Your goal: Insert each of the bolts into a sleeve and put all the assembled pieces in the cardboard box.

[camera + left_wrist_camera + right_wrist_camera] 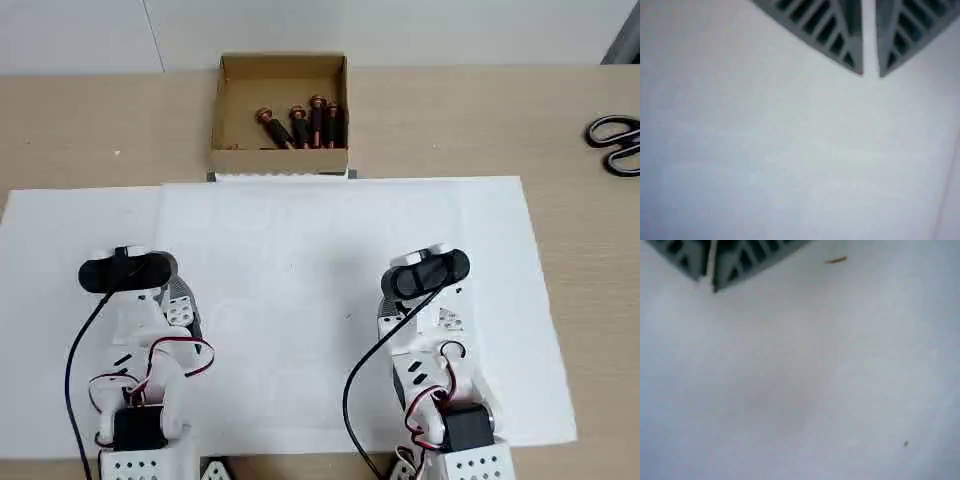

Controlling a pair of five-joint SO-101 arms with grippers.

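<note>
- The cardboard box (280, 158) sits open-topped on the counter (100, 120), at the far edge of the white paper sheet (340, 230).
- In it lie four assembled pieces (300, 125), copper-headed bolts in dark sleeves, side by side near the box's front wall.
- The left hand (871, 74) hangs over the paper, fingers drawn to a thin slit, gripping nothing.
- The right hand (710, 282) is likewise closed and empty.
- Scissors (615, 143) lie well apart from the box.
</note>
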